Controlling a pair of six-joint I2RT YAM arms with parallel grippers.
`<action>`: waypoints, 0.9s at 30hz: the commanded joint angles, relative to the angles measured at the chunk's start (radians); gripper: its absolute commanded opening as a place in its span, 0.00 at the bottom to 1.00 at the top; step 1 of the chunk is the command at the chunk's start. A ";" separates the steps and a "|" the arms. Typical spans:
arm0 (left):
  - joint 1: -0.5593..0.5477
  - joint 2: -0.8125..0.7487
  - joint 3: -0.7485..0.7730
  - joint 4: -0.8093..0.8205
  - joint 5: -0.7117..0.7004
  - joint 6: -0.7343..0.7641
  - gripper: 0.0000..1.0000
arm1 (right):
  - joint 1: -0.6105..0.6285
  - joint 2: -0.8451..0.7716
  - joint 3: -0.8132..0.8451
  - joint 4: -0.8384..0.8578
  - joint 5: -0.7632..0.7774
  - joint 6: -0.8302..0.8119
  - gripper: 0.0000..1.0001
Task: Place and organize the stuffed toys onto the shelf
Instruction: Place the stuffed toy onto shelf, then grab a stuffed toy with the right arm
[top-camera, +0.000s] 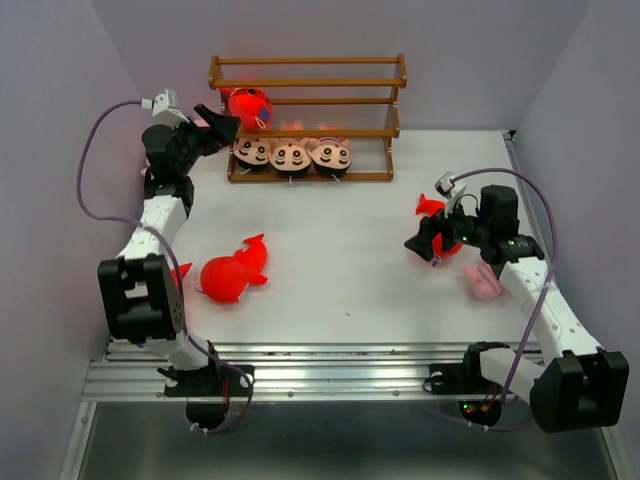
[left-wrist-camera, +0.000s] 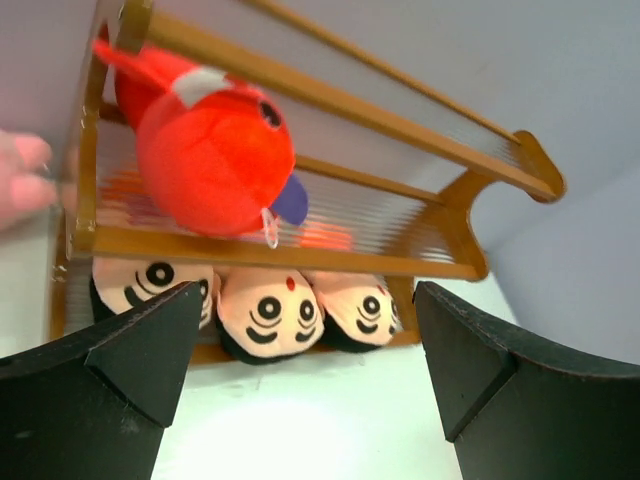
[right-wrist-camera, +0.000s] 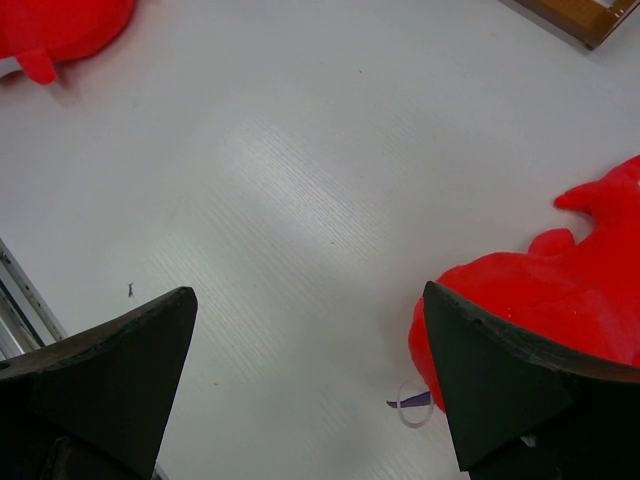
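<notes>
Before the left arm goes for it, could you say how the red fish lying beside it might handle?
The red fish looks like stuffed plush, so probably light and squashy in a grip. Its rounded body might roll if pushed, though the tail should check that.

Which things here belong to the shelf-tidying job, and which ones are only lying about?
Job: shelf; fish on its middle tier; three boy dolls; left loose fish; right loose fish; pink toy.
Not the job: purple cable; metal rail.
</notes>
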 joint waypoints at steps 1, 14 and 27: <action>-0.155 -0.280 -0.043 -0.146 -0.362 0.366 0.99 | -0.004 -0.014 -0.003 0.049 0.014 -0.012 1.00; -0.142 -0.155 0.158 -0.410 -0.385 0.202 0.75 | -0.004 -0.011 -0.002 0.049 0.026 -0.005 1.00; -0.242 0.173 0.552 -0.654 -0.528 0.034 0.73 | -0.004 -0.010 -0.002 0.048 0.023 -0.004 1.00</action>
